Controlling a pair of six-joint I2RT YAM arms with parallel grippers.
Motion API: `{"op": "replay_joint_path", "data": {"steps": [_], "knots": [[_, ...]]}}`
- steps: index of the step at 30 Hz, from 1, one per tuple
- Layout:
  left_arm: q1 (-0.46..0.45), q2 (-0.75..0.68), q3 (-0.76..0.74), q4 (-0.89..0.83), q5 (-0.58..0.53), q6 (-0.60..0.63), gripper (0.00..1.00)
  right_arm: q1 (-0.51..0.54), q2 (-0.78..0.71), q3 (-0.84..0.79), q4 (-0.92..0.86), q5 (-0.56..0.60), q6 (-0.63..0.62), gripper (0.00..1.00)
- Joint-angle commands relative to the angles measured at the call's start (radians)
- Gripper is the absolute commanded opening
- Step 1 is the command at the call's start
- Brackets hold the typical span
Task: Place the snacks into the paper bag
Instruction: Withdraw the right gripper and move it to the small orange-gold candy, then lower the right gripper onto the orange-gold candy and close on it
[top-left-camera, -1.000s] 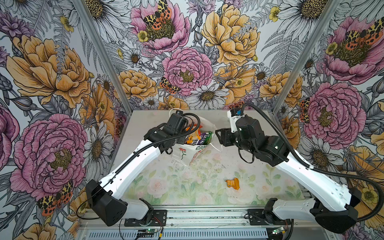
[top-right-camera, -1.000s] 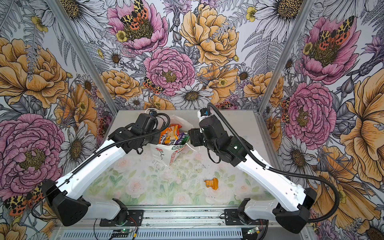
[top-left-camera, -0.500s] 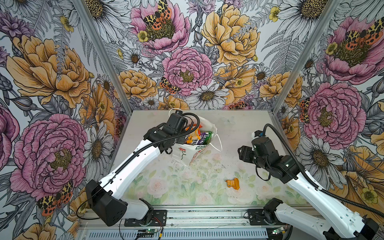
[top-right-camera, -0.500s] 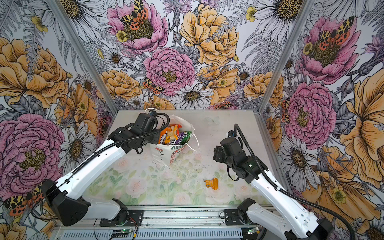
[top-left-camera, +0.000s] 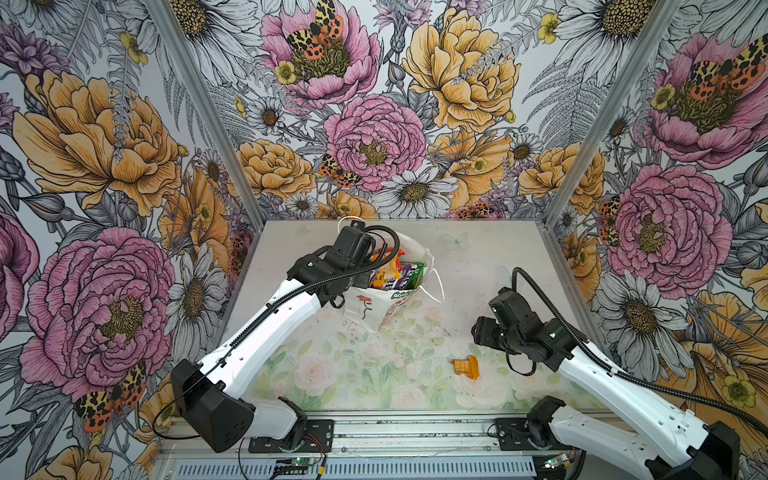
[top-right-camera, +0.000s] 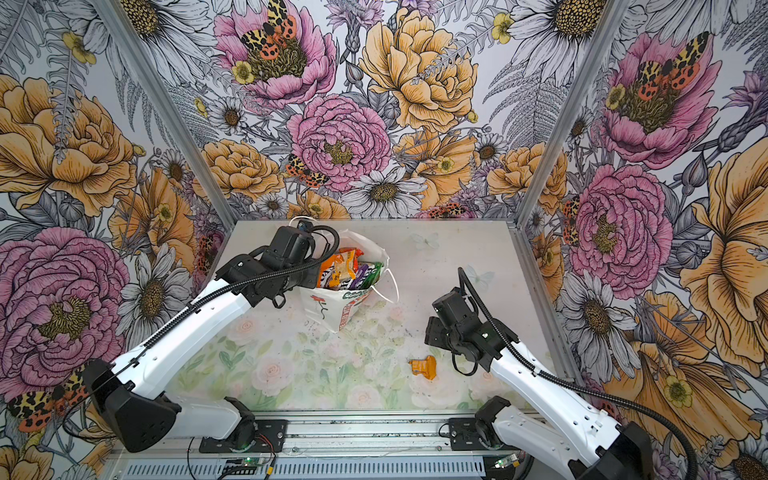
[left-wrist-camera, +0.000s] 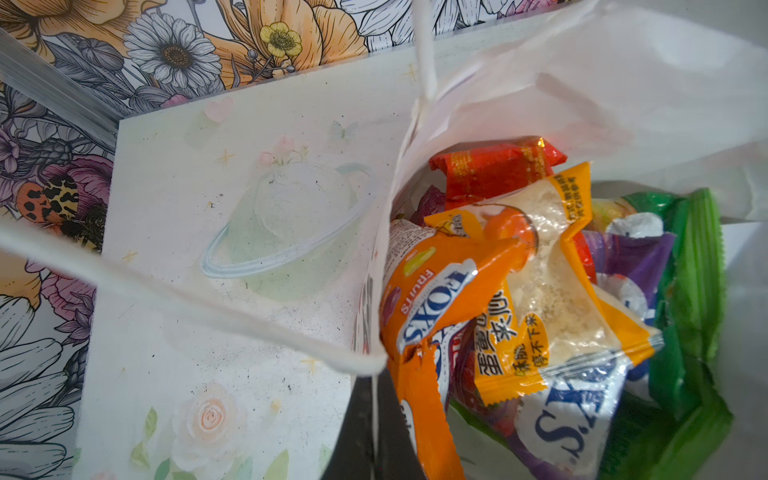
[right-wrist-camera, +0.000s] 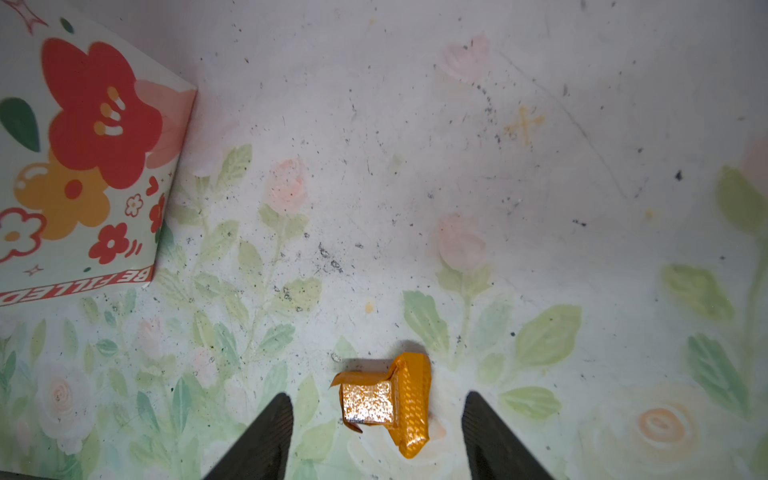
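Right pincer (right-wrist-camera: 377, 399): spread, held over orange sachet (right-wrist-camera: 395, 403).
Left pincer (left-wrist-camera: 371, 415): pressed together on paper bag (left-wrist-camera: 582, 83) rim.
Loose packet: orange sachet laid on counter (right-wrist-camera: 540, 166), well apart from paper bag.
Snacks (left-wrist-camera: 519, 291): packed inside paper bag.

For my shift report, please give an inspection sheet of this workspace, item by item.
Surface: pale floral-print table top with dark specks.
Job's things: white paper gift bag with red flower upright, packed with crinkly snack packets; one small orange foil sachet lies outside.
Clutter: nothing seen.
Grippers: left gripper shut on bag's rim; right gripper open above the sachet.
Cables: black ribbed cables loop over both wrists.
Surroundings: flower-patterned walls on three sides.
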Motion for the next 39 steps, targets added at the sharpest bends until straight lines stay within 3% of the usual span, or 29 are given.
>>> {"op": "replay_joint_path", "data": {"steps": [1,18,35,39], "knots": [[0.011,-0.04,0.017,0.04,-0.003,-0.011,0.0,0.038,0.016,-0.029,-0.005,-0.023,0.043,0.68],[0.01,-0.041,0.015,0.041,-0.003,-0.011,0.0,0.21,0.253,-0.099,0.166,-0.042,0.111,0.73],[0.007,-0.032,0.013,0.04,-0.006,-0.01,0.0,0.271,0.425,-0.098,0.186,0.009,0.119,0.68],[0.007,-0.031,0.014,0.04,-0.004,-0.009,0.0,0.275,0.459,-0.105,0.201,0.016,0.119,0.63]]}}
